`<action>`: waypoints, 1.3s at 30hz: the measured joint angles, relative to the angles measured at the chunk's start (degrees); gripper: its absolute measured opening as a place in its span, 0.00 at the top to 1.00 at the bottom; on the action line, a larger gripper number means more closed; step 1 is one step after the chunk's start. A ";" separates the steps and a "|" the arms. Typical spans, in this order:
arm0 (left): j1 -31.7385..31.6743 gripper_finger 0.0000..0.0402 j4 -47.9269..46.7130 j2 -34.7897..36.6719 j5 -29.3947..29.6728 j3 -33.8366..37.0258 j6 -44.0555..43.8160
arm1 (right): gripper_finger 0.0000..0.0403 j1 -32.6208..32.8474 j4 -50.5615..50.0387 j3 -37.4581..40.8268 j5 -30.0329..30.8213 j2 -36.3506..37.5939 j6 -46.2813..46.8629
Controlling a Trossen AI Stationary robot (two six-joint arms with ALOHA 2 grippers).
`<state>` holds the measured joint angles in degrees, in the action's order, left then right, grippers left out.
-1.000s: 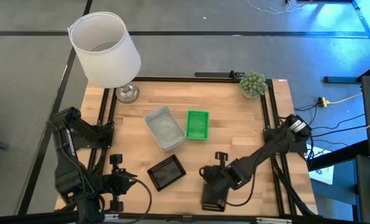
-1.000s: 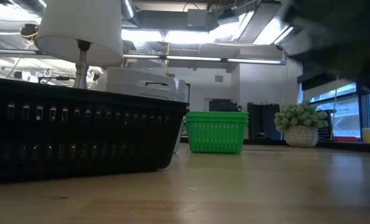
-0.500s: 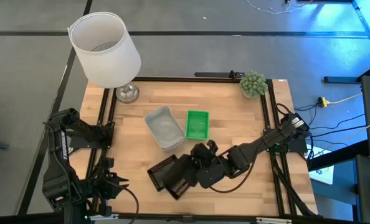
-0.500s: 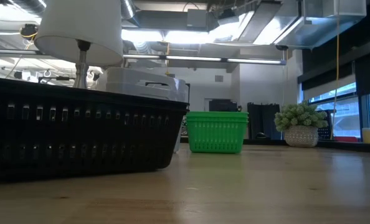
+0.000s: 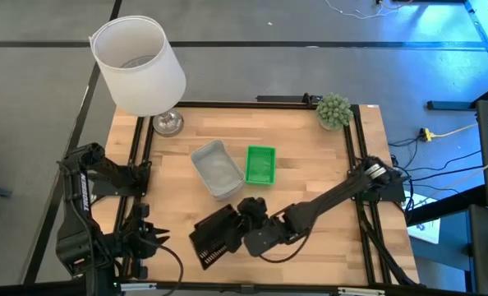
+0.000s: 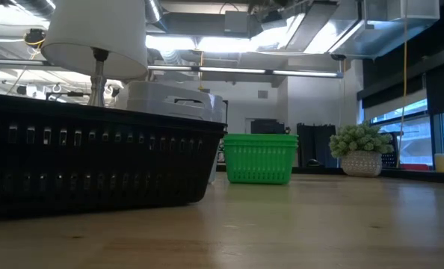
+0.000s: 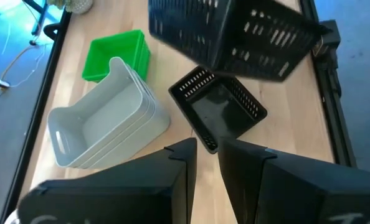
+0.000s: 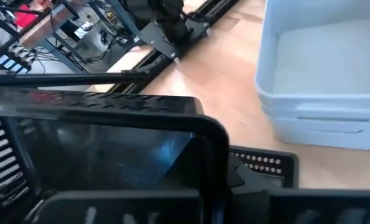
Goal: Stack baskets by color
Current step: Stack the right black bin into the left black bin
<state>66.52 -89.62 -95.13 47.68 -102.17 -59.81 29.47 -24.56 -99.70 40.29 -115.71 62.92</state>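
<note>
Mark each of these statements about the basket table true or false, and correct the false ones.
1. The right gripper holds a black basket in the air above another black basket. True.
2. The green basket sits inside the grey-white baskets. False: it stands beside them on the table.
3. The grey-white baskets are nested together. True.
4. The left gripper grips a green basket. False: it holds nothing, at the table's near left edge.
5. The lamp stands at the table's right corner. False: the left; the plant is right.

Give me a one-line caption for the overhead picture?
Right gripper carries a black basket over another on the table; grey stack and green basket wait behind.
</note>
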 joint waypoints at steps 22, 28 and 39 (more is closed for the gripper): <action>0.02 0.86 0.07 0.00 -0.63 0.00 -1.12 | 1.00 -6.63 -11.47 0.00 -19.18 -7.63 5.10; 0.02 0.86 0.07 0.00 -0.63 0.00 -1.12 | 1.00 -6.64 -14.63 0.00 -19.12 -7.63 6.03; 0.02 0.86 0.07 0.00 -0.63 0.00 -1.12 | 0.93 -7.44 -14.80 0.00 -23.66 -7.61 4.55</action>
<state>66.54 -89.56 -95.13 47.05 -102.17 -60.93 22.03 -39.37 -99.70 16.64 -123.33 67.47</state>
